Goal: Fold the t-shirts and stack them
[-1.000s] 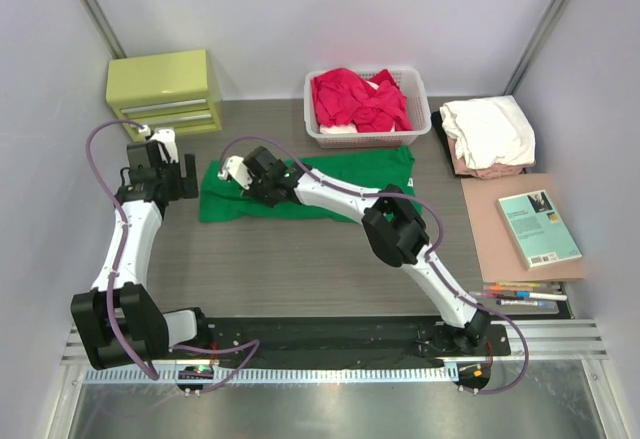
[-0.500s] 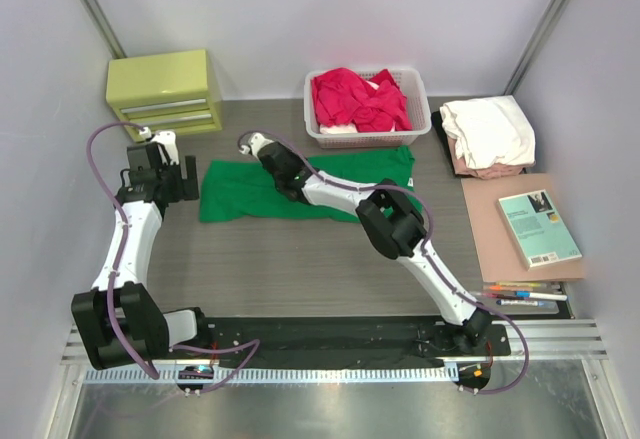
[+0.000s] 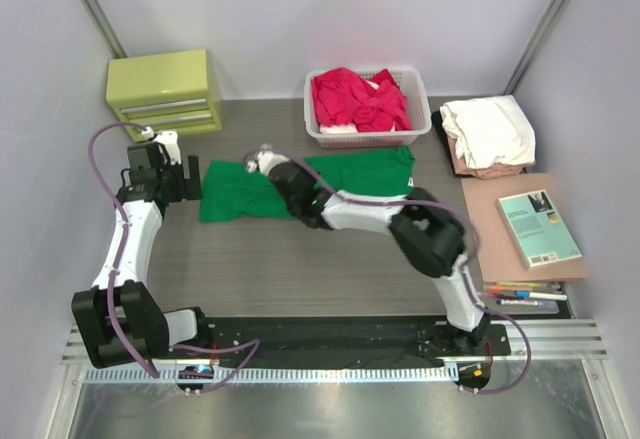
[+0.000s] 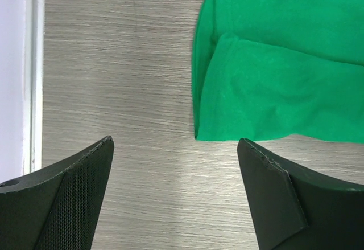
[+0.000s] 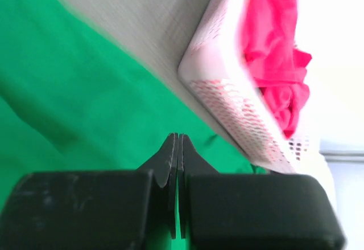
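While your right gripper (image 5: 175,139) is hovering over the green t-shirt (image 3: 375,171) with its jaws pressed together, your left gripper (image 4: 175,142) is hanging just beside the shirt's left edge, jaws standing wide apart over the table (image 3: 270,259). The shirt is lying spread on the table, just in front of the basket (image 3: 365,138) holding red t-shirts (image 3: 355,99).

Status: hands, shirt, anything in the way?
Left hand open, empty, beside edge of bright green cloth t-shirt. Right hand shut, looks empty, over shirt lying flat on table. White slatted plastic basket close behind.
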{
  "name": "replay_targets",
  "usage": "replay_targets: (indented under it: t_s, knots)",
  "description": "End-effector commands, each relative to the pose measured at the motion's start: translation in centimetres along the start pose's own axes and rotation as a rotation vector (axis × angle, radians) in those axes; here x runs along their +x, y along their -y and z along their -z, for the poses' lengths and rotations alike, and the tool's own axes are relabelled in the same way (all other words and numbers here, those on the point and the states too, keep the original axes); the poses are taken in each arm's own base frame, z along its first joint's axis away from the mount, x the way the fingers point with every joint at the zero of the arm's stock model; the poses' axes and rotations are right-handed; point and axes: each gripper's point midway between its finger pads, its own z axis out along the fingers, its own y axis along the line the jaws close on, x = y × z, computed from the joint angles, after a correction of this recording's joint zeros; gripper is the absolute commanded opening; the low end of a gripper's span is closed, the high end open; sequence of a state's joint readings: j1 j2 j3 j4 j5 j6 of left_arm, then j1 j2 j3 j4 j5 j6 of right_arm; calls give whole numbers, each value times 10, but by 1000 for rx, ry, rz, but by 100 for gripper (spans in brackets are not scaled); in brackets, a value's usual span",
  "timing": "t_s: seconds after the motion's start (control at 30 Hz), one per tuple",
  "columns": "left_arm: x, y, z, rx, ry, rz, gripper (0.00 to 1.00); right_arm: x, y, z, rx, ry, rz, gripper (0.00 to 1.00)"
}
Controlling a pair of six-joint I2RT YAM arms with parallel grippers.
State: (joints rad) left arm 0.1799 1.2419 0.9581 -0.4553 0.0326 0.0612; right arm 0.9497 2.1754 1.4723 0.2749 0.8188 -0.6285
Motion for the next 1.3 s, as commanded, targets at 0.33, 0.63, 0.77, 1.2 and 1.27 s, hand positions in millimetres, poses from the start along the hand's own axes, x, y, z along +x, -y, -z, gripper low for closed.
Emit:
replay_targets:
  t_s: [0.33,0.63,0.77,1.2,1.27]
  knots:
    - [1,45,-1,272,-1,-1,89,-1,131,267,-1492,209,-412,1]
    - [15,75,6,423,-89,-80,88,91,159,240,-801,137,-340,1]
    - [7,53,-11,269,-110,-98,64,126,183,243,-637,123,-429,1]
    - [37,78,-50,390,-341,-126,0,141,176,229,-639,78,-520,1]
    - [41,80,-64,403,-373,-117,0,141,176,230,-641,78,-525,1]
